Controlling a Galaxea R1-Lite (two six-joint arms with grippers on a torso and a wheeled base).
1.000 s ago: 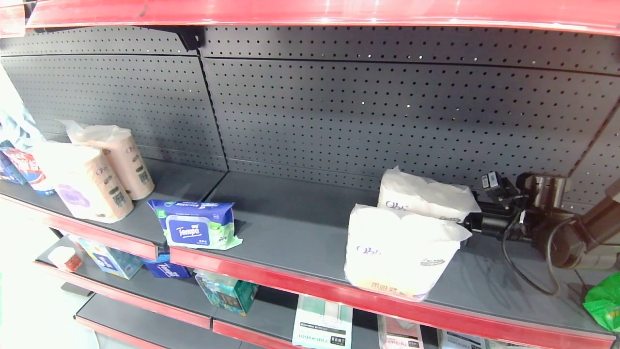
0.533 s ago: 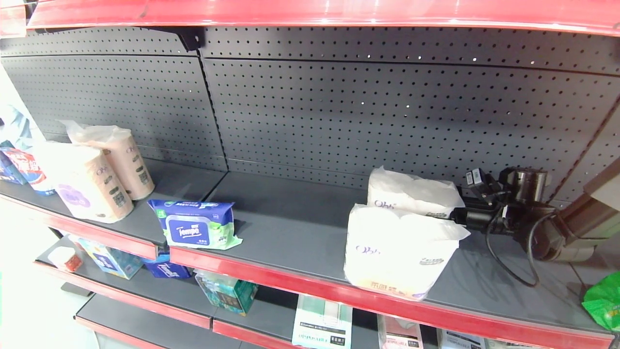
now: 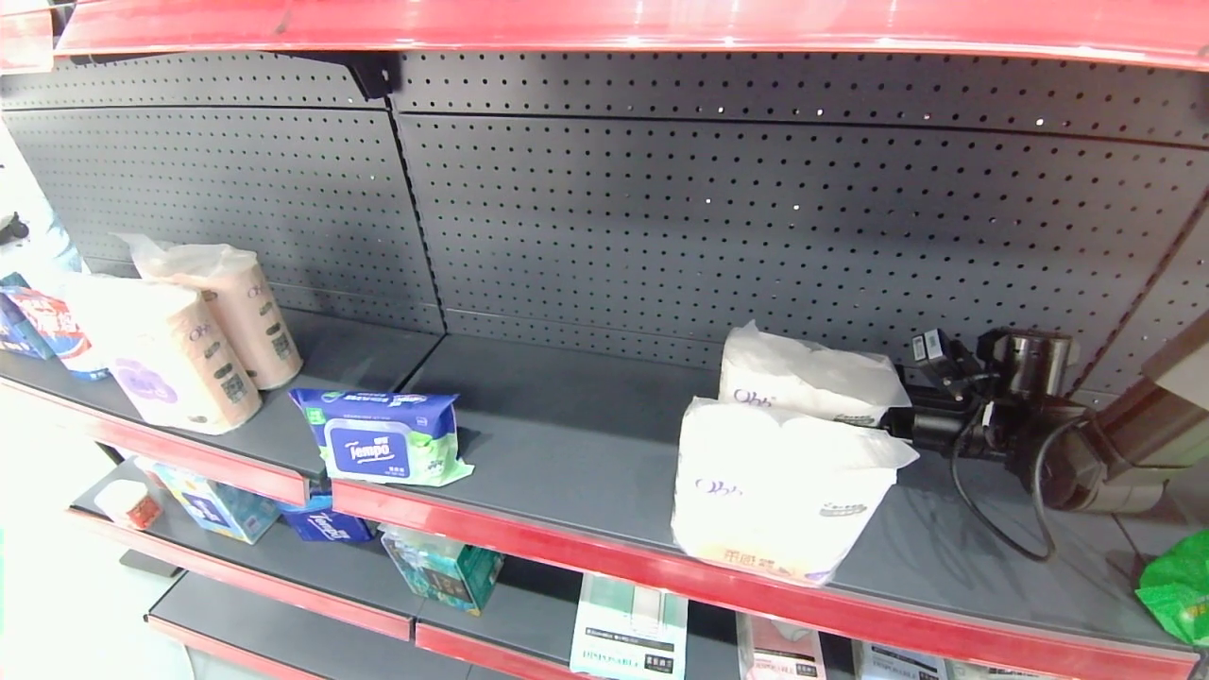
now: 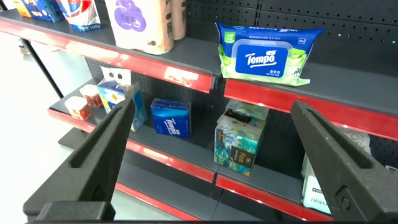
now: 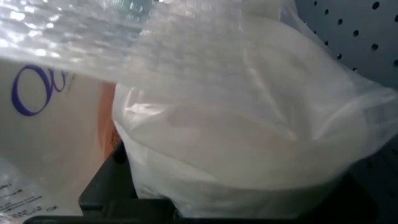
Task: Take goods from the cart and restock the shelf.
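Note:
A white tissue pack (image 3: 808, 382) lies toward the back of the grey shelf (image 3: 567, 444), and my right gripper (image 3: 893, 425) is shut on its right end. In the right wrist view the same tissue pack (image 5: 236, 130) bulges right in front of the camera, with a dark finger (image 5: 106, 190) beneath it. A second, larger white pack (image 3: 774, 486) stands just in front of it at the shelf's red edge. My left gripper (image 4: 212, 107) is open and holds nothing, facing the lower shelves below a blue wipes pack (image 4: 268, 53).
The blue wipes pack (image 3: 383, 444) lies mid-shelf at the front. Tan roll packs (image 3: 170, 354) stand at the left. A green bag (image 3: 1176, 586) sits at the far right edge. Boxes (image 4: 239, 140) fill the lower shelf. Bare shelf lies between the wipes and the white packs.
My right gripper carried the rear tissue pack a little to the left along the shelf, then held nearly still over the last half second. Everything else stayed put.

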